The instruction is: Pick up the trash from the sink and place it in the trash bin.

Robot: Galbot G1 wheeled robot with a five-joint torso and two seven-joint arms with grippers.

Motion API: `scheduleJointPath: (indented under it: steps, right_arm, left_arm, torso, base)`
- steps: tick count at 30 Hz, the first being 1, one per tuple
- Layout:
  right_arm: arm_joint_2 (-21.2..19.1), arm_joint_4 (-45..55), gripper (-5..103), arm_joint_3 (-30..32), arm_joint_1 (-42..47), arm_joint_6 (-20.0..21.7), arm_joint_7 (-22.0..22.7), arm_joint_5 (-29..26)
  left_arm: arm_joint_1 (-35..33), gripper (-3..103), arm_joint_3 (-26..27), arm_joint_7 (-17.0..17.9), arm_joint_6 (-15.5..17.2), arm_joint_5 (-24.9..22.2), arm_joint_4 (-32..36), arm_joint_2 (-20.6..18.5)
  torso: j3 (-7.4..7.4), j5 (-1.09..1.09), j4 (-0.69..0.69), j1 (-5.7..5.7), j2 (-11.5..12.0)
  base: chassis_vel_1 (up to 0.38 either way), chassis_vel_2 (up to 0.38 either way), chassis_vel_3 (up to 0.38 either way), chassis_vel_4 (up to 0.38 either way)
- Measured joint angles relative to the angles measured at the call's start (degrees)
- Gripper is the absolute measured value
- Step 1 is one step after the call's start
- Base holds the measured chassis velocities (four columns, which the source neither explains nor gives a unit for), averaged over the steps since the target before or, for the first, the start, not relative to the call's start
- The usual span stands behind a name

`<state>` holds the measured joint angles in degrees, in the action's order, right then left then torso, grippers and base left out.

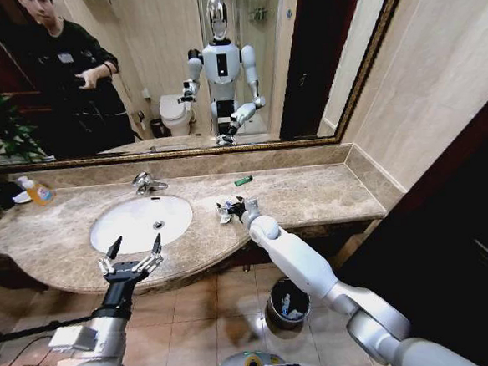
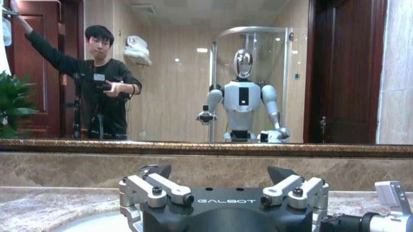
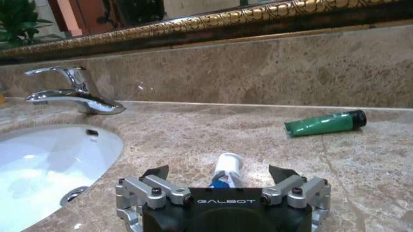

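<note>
Marble tabletop (image 1: 329,195) runs under a gilt-framed mirror (image 1: 219,67), with the sink (image 1: 140,224) set into it at the robot's left and the chrome faucet (image 1: 148,184) behind the basin; the right hand (image 1: 231,208) reaches over the tabletop just beside the sink's right rim, its fingers spread apart and released, and in the right wrist view a white-and-blue tube (image 3: 227,169) lies on the marble between those parted fingers, cap end pointing away from the palm, with the jaws on either side of it and not yet pressed against it; whether the fingertips touch the stone cannot be told; a small dark green stick (image 1: 243,180) lies farther back on the tabletop near the wall, well apart from the hand, and shows in the right wrist view as a green tube with a black cap (image 3: 324,123); the left hand (image 1: 132,256) hovers at the front rim of the sink, also opened wide and holding nothing; the basin itself appears bare white around its drain; a yellow-orange bottle (image 1: 38,192) rests at the far left of the tabletop; the trash bin (image 1: 288,303) stands on the tiled floor below the tabletop's edge, beneath the right arm, with some pale pieces inside it.
</note>
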<state>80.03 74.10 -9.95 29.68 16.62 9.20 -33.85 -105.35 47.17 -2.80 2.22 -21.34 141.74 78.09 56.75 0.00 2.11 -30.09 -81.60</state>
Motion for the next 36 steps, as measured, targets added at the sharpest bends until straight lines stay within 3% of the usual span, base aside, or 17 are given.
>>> scheduleJointPath:
  steps: [2,4,9,10,13,15,16,17,22,24,27,36]
  right_arm:
    - [0.1,-0.1,103,0.0,0.0,-0.1,0.1,0.0]
    - [0.2,-0.2,98,0.0,0.0,-0.1,0.5,-0.1]
    - [-0.7,-0.1,77,0.0,0.0,-0.2,0.8,-0.3]
    - [-0.7,-0.1,77,0.0,0.0,-0.2,0.8,-0.3]
    - [-1.0,-0.1,61,0.0,-0.2,-0.2,1.0,-0.5]
    - [-1.1,-0.1,61,0.0,-0.2,-0.2,1.0,-0.6]
    - [-1.2,-0.1,49,-0.1,-0.2,-0.1,1.0,-0.6]
    - [-1.2,-0.1,49,-0.1,-0.2,-0.1,1.1,-0.6]
    - [-1.2,0.2,29,-0.3,0.2,-0.1,1.1,-0.6]
    - [-1.2,0.4,29,-0.4,0.3,-0.1,1.2,-0.6]
    - [-1.3,0.9,20,-0.6,0.5,0.0,1.3,-0.6]
    - [-3.4,6.5,19,-0.8,1.1,0.8,3.7,-1.8]
  left_arm:
    - [0.0,100,0.0,0.0,0.0,0.0,0.0,0.0]
    - [0.0,100,0.0,0.0,0.0,0.0,0.0,0.0]
    - [0.0,100,0.0,0.0,0.0,0.0,0.0,0.0]
    - [0.0,100,0.0,0.0,0.0,0.0,0.0,0.0]
    - [0.0,100,0.0,0.0,0.0,0.0,0.0,0.0]
    - [0.0,100,0.0,0.0,0.0,0.0,0.0,0.0]
    - [0.0,100,0.0,0.0,0.0,0.0,0.0,0.0]
    - [0.0,100,0.0,0.0,0.0,0.0,0.0,0.0]
    - [0.0,100,0.0,0.0,0.0,0.0,0.0,0.0]
    - [0.0,100,0.0,0.0,0.0,0.0,0.0,0.0]
    - [0.0,100,0.0,0.0,0.0,0.0,0.0,0.0]
    - [0.0,100,0.0,0.0,0.0,0.0,0.0,0.0]
  torso:
    - [0.00,0.00,0.00,0.00,0.0]
    - [0.00,0.01,0.00,0.00,0.0]
    - [0.00,0.01,0.00,0.00,0.0]
    - [0.00,0.01,0.00,0.00,0.0]
    - [0.00,0.00,0.00,0.00,0.0]
    - [0.00,0.01,0.00,0.00,0.0]
    - [0.00,0.01,0.00,0.00,0.0]
    - [0.00,0.01,0.00,0.00,0.0]
    - [0.00,0.01,0.00,0.00,0.0]
    - [0.00,0.00,0.00,0.01,0.0]
    - [0.00,0.01,0.00,0.01,0.0]
    - [0.00,0.01,0.00,0.01,0.0]
  base:
    - [0.000,0.000,0.000,0.000]
    - [0.000,0.000,0.000,0.000]
    - [0.000,0.000,0.000,0.000]
    - [0.000,0.000,0.000,0.000]
    - [0.000,0.000,0.000,0.000]
    - [0.000,0.000,0.000,0.000]
    - [0.000,0.000,0.000,0.000]
    - [0.000,0.000,0.000,0.000]
    - [0.000,0.000,0.000,0.000]
    - [0.000,0.000,0.000,0.000]
    - [0.000,0.000,0.000,0.000]
    - [0.000,0.000,0.000,0.000]
